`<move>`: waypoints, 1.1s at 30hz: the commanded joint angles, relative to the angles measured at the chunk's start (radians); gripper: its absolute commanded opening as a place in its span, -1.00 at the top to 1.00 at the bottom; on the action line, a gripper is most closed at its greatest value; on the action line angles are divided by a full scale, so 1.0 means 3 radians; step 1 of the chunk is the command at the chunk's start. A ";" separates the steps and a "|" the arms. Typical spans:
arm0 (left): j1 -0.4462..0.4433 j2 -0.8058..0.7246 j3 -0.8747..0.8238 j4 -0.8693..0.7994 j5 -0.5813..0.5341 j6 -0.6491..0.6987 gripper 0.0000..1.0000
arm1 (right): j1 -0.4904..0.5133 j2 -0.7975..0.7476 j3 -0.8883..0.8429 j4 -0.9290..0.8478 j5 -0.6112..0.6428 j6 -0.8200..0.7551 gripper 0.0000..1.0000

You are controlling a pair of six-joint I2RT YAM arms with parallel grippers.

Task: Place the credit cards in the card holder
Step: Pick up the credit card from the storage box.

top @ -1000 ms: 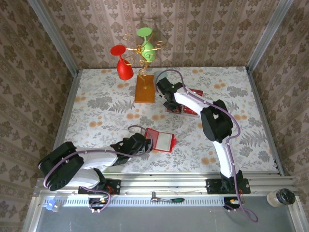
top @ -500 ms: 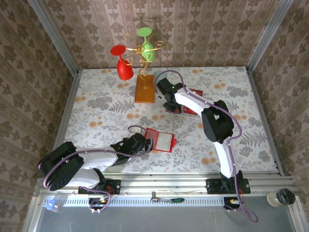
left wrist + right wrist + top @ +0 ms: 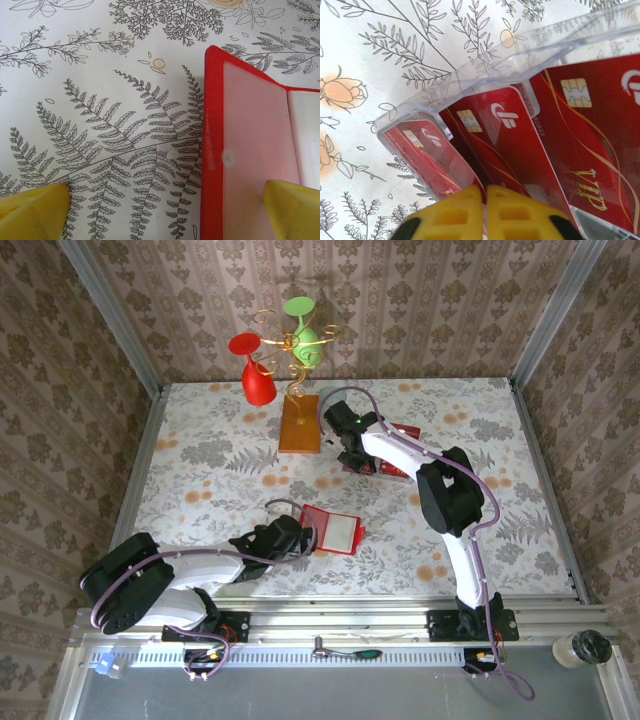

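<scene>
The card holder (image 3: 338,532) lies open on the table, red with pale inner pockets (image 3: 252,135). My left gripper (image 3: 306,536) rests at its left edge, open, its yellow fingertips (image 3: 32,206) straddling the red border; nothing is gripped between them (image 3: 165,205). Several red credit cards (image 3: 502,137) stand in the slots of a clear plastic tray (image 3: 485,75), which sits at the back right (image 3: 392,462). My right gripper (image 3: 352,454) is down at the tray's left end. Its yellow fingers (image 3: 455,212) are pressed together (image 3: 485,202) on the thin edge of one credit card.
An orange-brown stand base (image 3: 299,424) with gold wire holds a red glass (image 3: 257,372) and a green glass (image 3: 304,332), just left of the right gripper. Patterned walls close in the table. A small jar (image 3: 581,648) sits outside the rail.
The right gripper's fingers have closed at the tray's left end. Both arms have hardly moved, and the card holder lies where it was.
</scene>
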 commanded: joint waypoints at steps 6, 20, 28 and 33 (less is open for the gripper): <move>-0.0036 0.0091 0.0020 -0.0214 0.0152 -0.0064 -1.00 | 0.0060 -0.0179 -0.0220 -0.0018 -0.0244 0.0018 1.00; -0.0041 0.0086 0.0019 -0.0214 0.0154 -0.0073 -1.00 | 0.0171 -0.0501 -0.0241 -0.0038 -0.0039 -0.0045 1.00; -0.0056 0.0055 0.0010 -0.0254 0.0114 -0.0087 -1.00 | 0.0192 -0.0680 -0.0189 -0.0098 -0.0053 0.0090 1.00; -0.0092 -0.0026 0.0003 -0.0417 -0.0063 -0.0191 -1.00 | 0.0210 -0.0865 -0.0196 -0.0134 -0.0157 0.0251 1.00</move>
